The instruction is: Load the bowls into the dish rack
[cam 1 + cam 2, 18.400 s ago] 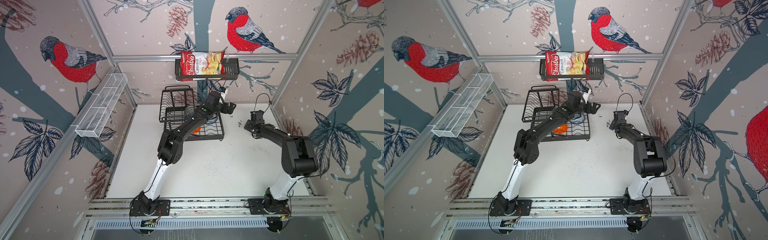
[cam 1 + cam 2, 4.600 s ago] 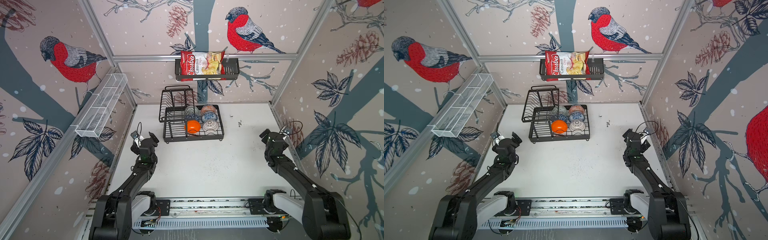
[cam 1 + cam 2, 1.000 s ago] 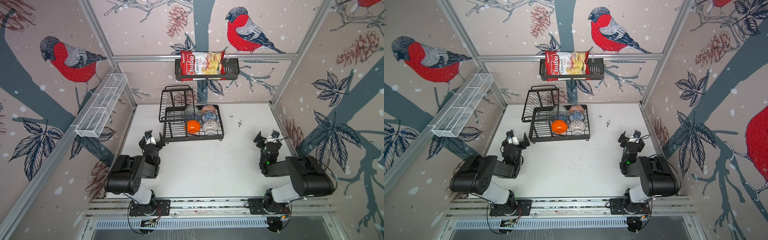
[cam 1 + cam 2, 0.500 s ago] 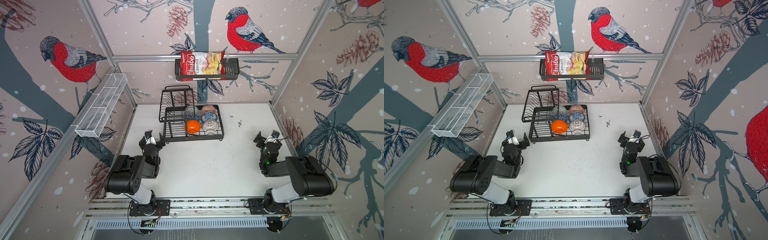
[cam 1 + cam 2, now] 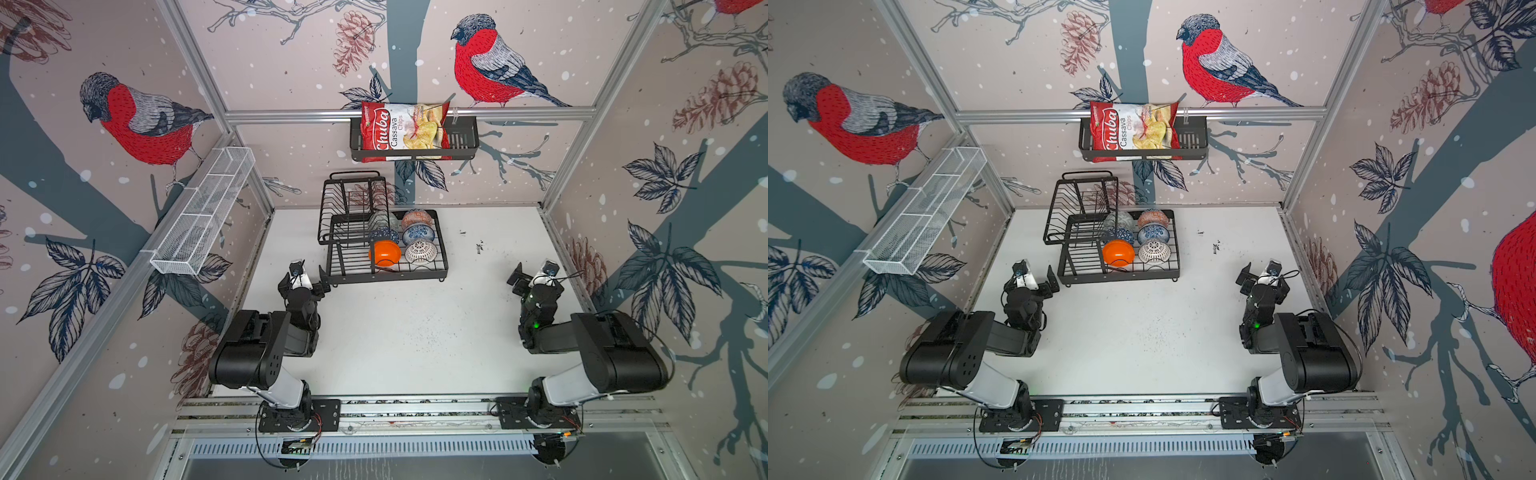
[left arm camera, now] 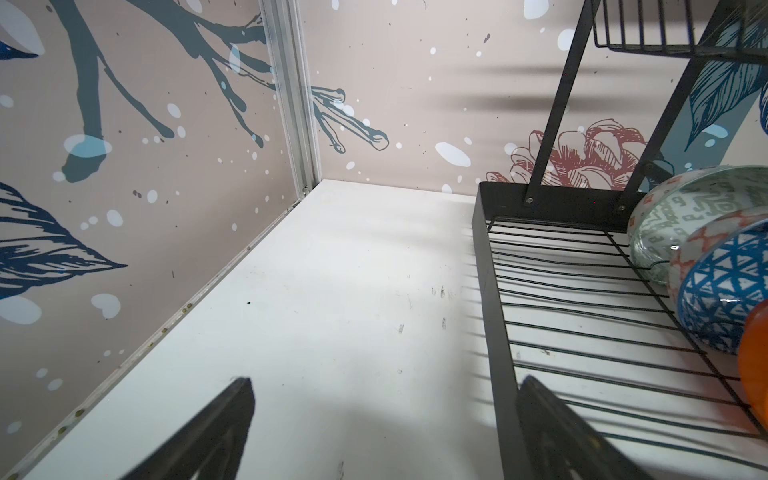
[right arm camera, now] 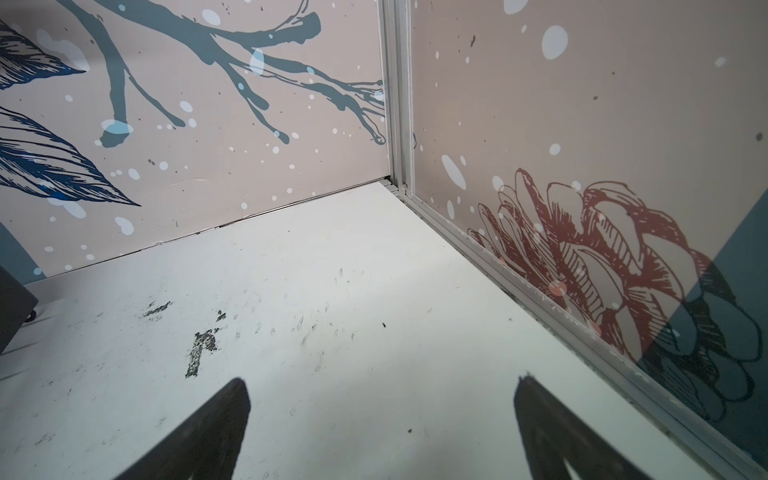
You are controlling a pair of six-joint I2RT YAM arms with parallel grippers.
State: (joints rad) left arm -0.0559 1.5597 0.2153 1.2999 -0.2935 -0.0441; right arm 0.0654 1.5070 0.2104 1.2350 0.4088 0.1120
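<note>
The black wire dish rack [image 5: 386, 277] [image 5: 1121, 279] stands at the back middle of the table. Its lower tray holds several bowls, among them the plain orange bowl [image 5: 385, 253] [image 5: 1118, 252] and the white lattice bowl [image 5: 421, 252]. The left wrist view shows the grey-green bowl [image 6: 681, 216], the dark blue bowl [image 6: 723, 291] and the rack's side rail [image 6: 490, 291]. My left gripper [image 5: 303, 281] [image 6: 384, 386] is open and empty beside the rack's front left corner. My right gripper [image 5: 537, 279] [image 7: 382, 386] is open and empty near the right wall.
A black basket with a chips bag [image 5: 411, 133] hangs on the back wall. A white mesh shelf [image 5: 203, 216] runs along the left wall. Dark scuff marks [image 5: 479, 248] dot the white table right of the rack. Both arms are folded back at the front.
Nothing has moved in the last second. Much earlier the left arm reached over the rack and the right arm was extended; both have since drawn back to the front.
</note>
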